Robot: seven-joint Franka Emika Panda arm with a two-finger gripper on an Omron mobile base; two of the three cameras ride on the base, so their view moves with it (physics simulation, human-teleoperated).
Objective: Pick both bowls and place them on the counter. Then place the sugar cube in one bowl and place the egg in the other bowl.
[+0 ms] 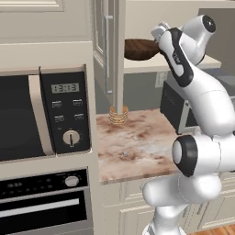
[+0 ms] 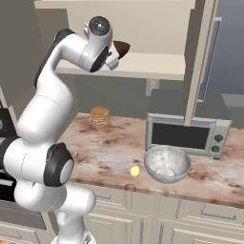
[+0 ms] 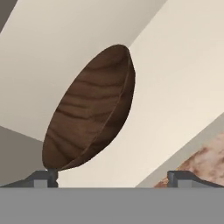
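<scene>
Fingers point(image 3: 43, 178) stand spread wide apart, gripping nothing, their tips pointed at the brown bowl point(image 3: 92, 116) on the cream shelf point(image 1: 151, 65). From the right base camera the arm hides most of that bowl. Below the shelf, on the counter point(image 2: 105, 152), sit the grey bowl point(image 2: 167, 163), the egg point(image 2: 135, 171) beside it, and a speck that may be the sugar cube point(image 1: 123, 154).
</scene>
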